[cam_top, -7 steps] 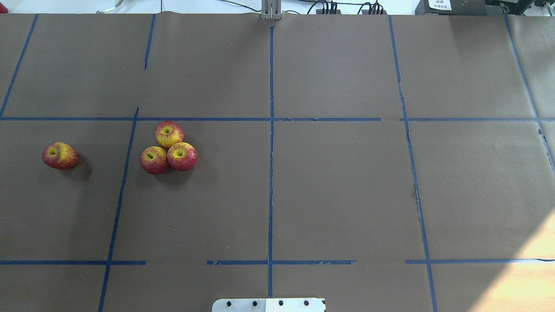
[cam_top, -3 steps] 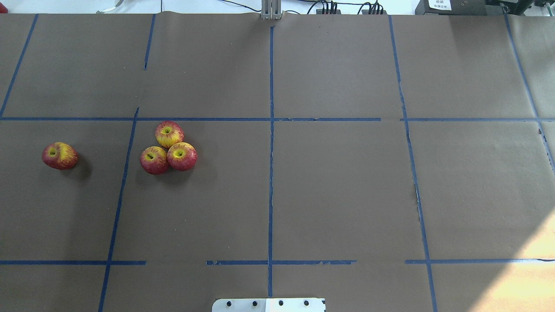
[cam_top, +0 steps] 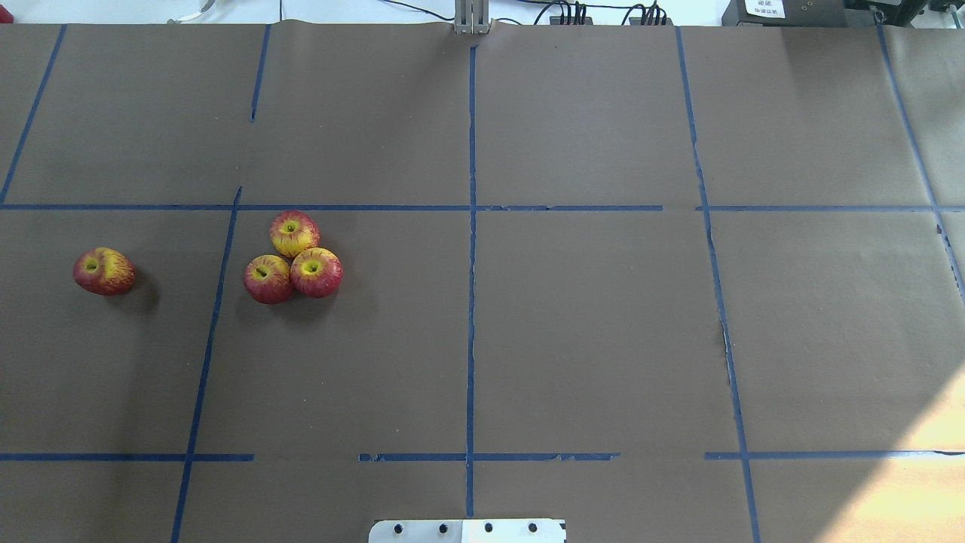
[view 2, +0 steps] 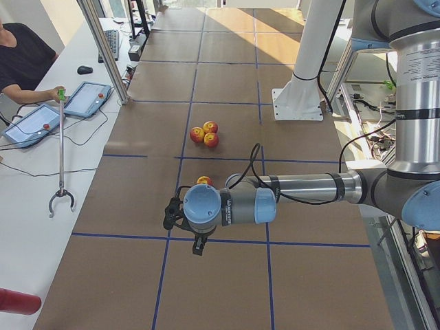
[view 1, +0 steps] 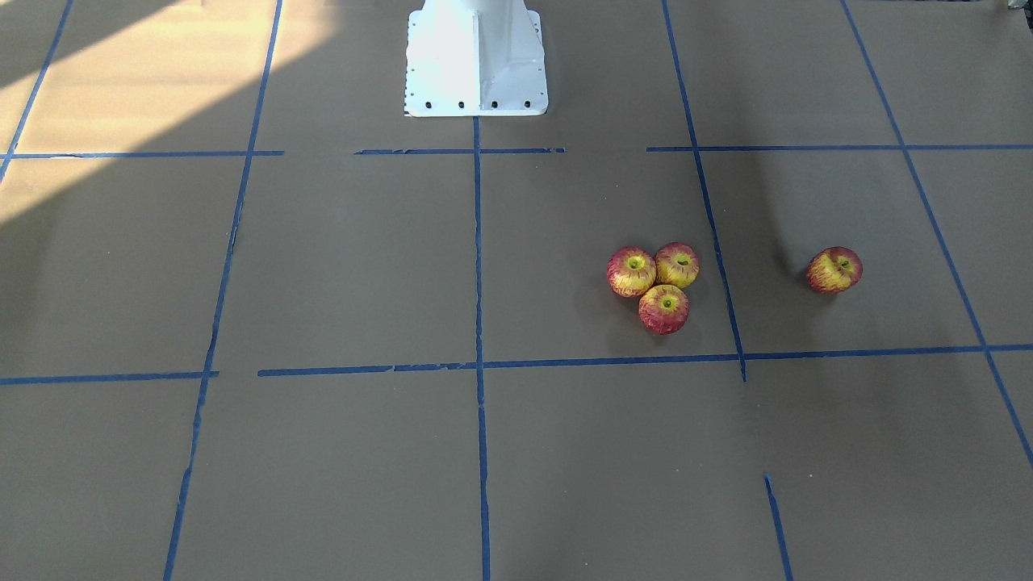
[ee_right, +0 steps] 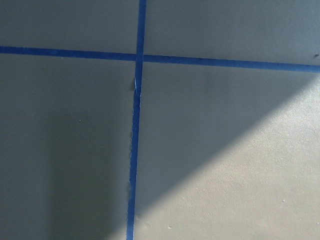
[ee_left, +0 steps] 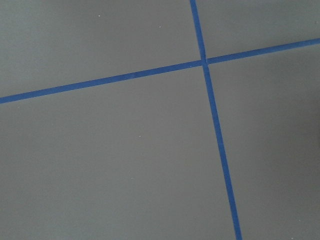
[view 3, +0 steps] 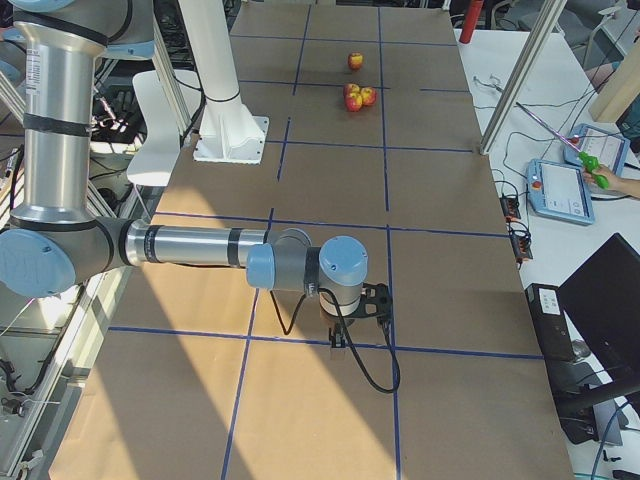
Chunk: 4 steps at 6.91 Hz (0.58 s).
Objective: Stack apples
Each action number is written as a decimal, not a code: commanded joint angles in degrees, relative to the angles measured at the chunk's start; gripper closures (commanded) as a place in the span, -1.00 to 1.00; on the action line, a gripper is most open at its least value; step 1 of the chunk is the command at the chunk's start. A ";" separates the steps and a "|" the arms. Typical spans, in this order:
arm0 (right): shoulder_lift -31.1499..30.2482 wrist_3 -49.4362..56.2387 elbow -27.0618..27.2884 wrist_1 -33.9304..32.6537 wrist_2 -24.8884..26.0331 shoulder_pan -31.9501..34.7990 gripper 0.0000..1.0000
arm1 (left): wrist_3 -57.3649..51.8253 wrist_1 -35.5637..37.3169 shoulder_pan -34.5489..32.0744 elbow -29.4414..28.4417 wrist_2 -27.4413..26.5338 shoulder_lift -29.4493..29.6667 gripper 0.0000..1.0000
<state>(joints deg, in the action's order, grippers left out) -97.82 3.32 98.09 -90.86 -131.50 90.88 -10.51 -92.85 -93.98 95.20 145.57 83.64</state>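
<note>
On the overhead view, working from the left edge, I see a lone apple point(cam_top: 104, 271) sitting on the desk point(cam_top: 603, 339) at mid-height. It is glossy red streaked with yellow, and its yellow-green stem dimple is tipped toward the left. Past a blue tape line point(cam_top: 215, 317) to its right, three apples point(cam_top: 295, 260) huddle in a triangle, touching one another, each resting on the brown paper. They have the same red-and-yellow skin, with dimples facing up. None of the four sits on top of another. From the desk's ends, I can see the left gripper point(view 2: 175, 214) hanging above the desk near the lone apple, and the right gripper point(view 3: 372, 303) well away from all the fruit. I cannot tell how either gripper's jaws stand.
</note>
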 commanded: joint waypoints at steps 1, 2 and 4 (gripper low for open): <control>0.00 0.02 0.00 0.07 0.02 0.00 -1.00 | 24.09 -11.42 10.17 4.97 0.33 -0.14 -1.00; 0.00 0.02 0.00 -0.02 0.02 0.00 -1.00 | 33.70 -14.26 15.09 6.57 -2.98 0.12 -1.00; 0.00 0.02 0.00 -0.02 0.02 0.00 -1.00 | 55.14 -25.91 26.52 5.80 -10.27 0.91 -1.00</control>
<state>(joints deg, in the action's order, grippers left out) -97.82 3.34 98.09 -90.87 -131.49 90.88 32.19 -112.04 -73.66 101.25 139.39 84.17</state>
